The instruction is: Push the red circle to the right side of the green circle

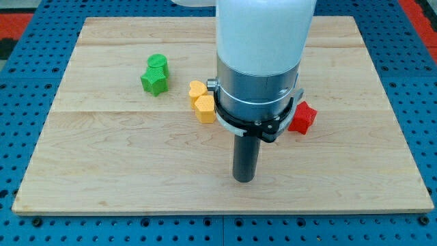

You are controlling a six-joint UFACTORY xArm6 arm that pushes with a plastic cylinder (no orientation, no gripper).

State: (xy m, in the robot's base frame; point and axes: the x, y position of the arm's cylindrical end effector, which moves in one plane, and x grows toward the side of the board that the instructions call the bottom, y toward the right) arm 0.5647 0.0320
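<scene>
In the camera view, my tip (244, 179) rests on the wooden board (102, 171), toward the view's bottom and a little right of centre, with bare wood all round it. There is no gripper on this arm, only the straight dark rod, so nothing opens or closes and nothing is held; the tip touches no block.

Up and to the view's right of the tip sits a red block (302, 117), partly hidden behind the arm's metal collar (254, 102) (its visible part looks more star-like than round, and I cannot tell whether this is the red circle or whether that one is hidden). Up and to the view's left of the tip, two yellow blocks (202, 101) lie touching one another, just beside the collar.

Farther to the view's left and higher, well apart from the tip, the green circle (158, 63) sits touching a green star-shaped block (154, 82) just below it.
</scene>
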